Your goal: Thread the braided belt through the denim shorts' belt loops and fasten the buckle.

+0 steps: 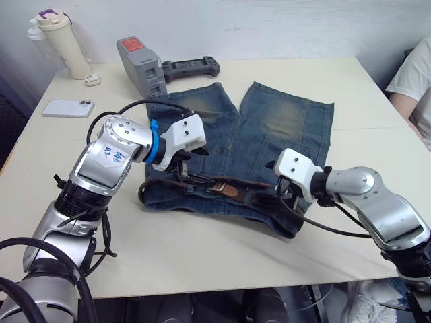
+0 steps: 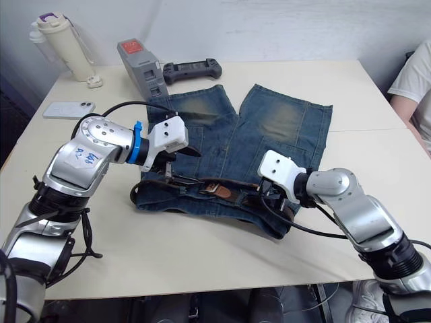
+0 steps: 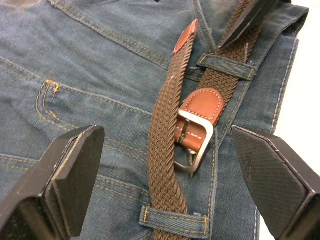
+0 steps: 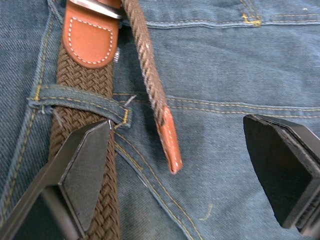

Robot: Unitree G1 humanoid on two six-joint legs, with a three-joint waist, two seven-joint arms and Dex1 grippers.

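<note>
Fastening stage: both jaws are hanging spread and empty over the denim shorts [image 1: 269, 134] on the desk [image 1: 350, 87], the braided belt [image 3: 167, 150] lying looped between them; next, seemingly, passing its tip [image 4: 169, 145] through the buckle [image 3: 196, 145].

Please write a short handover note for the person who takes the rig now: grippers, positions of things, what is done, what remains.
Left gripper: open, over the buckle.
Right gripper: open, over the tan belt tip.
The braided belt runs along the waistband of the denim shorts on the table, under the belt loops.
Done: strap passed through belt loops.
Left: strap still to be passed through buckle frame and fastened; free tip lies loose, untucked.
</note>
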